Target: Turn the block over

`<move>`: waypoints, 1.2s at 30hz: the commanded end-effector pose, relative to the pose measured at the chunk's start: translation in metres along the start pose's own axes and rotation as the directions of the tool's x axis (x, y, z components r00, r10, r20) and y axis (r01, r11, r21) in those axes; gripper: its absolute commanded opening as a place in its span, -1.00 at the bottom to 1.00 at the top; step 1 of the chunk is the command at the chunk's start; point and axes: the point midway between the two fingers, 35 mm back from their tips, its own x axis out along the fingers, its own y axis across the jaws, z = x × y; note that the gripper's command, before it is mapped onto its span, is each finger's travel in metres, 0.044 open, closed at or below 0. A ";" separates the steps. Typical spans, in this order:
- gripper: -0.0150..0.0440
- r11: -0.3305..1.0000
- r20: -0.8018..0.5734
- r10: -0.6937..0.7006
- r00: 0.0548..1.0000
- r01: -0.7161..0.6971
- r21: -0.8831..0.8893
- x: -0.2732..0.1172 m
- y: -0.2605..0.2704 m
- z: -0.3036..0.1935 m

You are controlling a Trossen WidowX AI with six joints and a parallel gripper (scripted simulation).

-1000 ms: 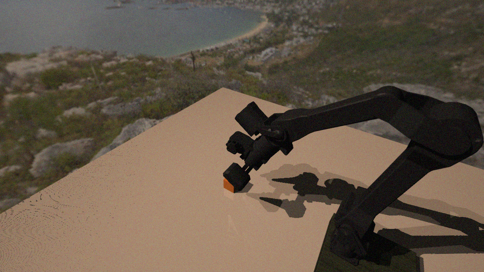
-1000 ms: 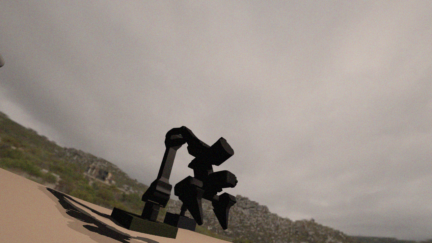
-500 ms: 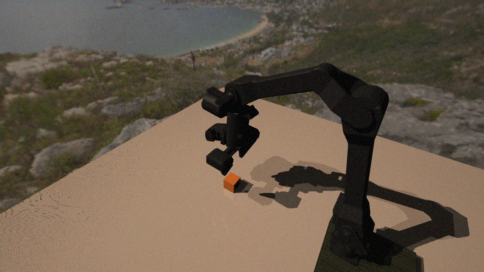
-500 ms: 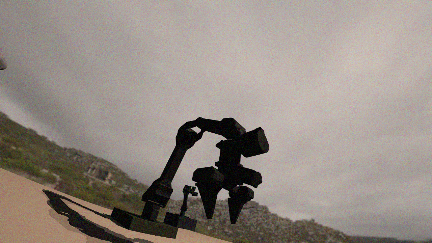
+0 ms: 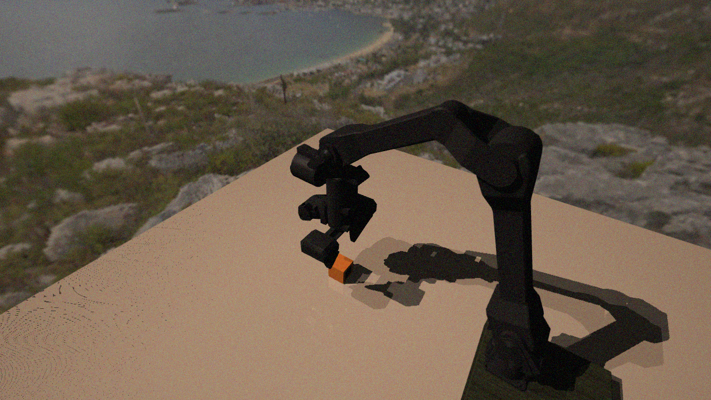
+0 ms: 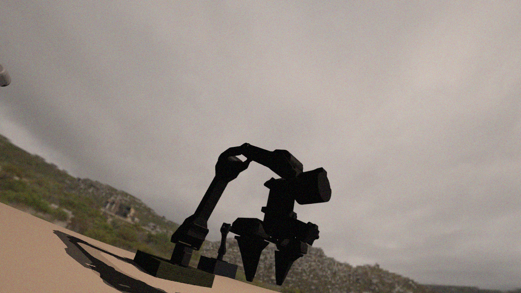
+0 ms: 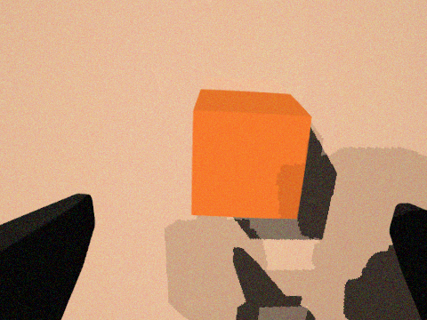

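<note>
The orange block rests on the pale table. In the wrist view its plain upper face and a darker side face at the far edge show. No mark shows on any face in view. The block is not visible in the exterior view. My gripper is open and empty, pointing down above the table close to the block. In the wrist view the block lies between the two fingers sideways, ahead of the line of the tips.
The dark arm base stands at the table's near right in the top view. The exterior view shows another dark box with a thin post behind the base. The arm's shadows fall right of the block.
</note>
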 end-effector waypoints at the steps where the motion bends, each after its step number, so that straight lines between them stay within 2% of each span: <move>1: 1.00 1.000 0.006 -0.006 1.000 0.006 0.005 0.011 -0.001 0.000; 28: 1.00 1.000 0.006 -0.006 1.000 0.006 0.005 0.048 -0.001 0.000; 36: 0.29 1.000 0.006 -0.006 1.000 0.006 0.005 0.048 -0.001 0.000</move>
